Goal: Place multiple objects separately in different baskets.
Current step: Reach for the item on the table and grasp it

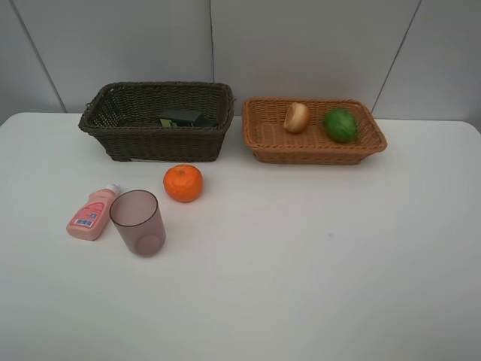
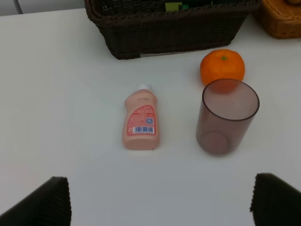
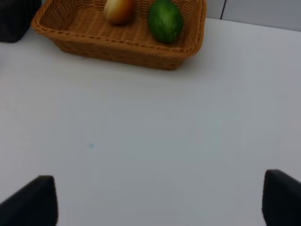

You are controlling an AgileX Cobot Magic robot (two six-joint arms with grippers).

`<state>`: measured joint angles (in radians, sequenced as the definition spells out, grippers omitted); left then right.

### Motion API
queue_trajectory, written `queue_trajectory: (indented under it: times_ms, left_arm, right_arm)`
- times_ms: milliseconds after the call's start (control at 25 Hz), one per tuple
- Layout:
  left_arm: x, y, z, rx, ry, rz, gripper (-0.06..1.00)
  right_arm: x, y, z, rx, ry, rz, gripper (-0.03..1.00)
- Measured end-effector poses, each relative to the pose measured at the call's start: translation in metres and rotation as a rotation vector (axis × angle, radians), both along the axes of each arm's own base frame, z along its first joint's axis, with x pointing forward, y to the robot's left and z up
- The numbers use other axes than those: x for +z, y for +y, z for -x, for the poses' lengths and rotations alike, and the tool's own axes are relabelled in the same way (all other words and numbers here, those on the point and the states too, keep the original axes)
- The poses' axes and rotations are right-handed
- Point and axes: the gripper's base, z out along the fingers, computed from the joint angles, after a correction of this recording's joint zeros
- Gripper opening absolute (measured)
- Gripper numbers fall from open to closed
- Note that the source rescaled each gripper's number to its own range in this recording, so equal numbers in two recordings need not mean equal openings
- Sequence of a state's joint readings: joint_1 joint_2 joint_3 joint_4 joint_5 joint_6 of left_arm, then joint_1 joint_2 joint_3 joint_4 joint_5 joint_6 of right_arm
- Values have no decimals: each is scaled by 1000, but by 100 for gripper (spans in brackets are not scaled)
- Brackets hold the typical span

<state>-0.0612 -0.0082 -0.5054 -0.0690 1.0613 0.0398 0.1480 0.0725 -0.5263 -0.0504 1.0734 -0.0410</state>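
**White counter, grey panelled wall**

A plain white counter point(image 1: 316, 286) fills the view, matte and evenly lit — the shadows are soft. Behind its far edge stands a pale grey wall point(image 1: 301, 45) of flat panels, split by thin dark seams point(image 1: 211, 37), some slanted.

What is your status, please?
Left gripper, right gripper open, empty. Mandarin, pink bottle, cup on table; bread roll, lime in tan basket; green bottle in dark basket. Nothing blocking.

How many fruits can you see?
2. The mandarin sits on the table before the dark basket; the lime lies in the tan basket. The dark basket could hide more.
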Motion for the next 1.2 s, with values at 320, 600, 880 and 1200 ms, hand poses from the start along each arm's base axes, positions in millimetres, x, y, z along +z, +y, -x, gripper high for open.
queue_trajectory:
  times_ms: [320,600,880,1200]
  left_arm:
    - [0,0,0,0,0,0,99]
    - [0,0,0,0,0,0,99]
    - [0,0,0,0,0,0,99]
    - [0,0,0,0,0,0,99]
  right_arm:
    - [0,-3,10,-26,-80,-32,92]
    - [1,-6,11,-98,-87,-35,92]
    - [1,-5,12,-172,-88,-33,92]
    - [1,-6,12,-190,-90,-41,92]
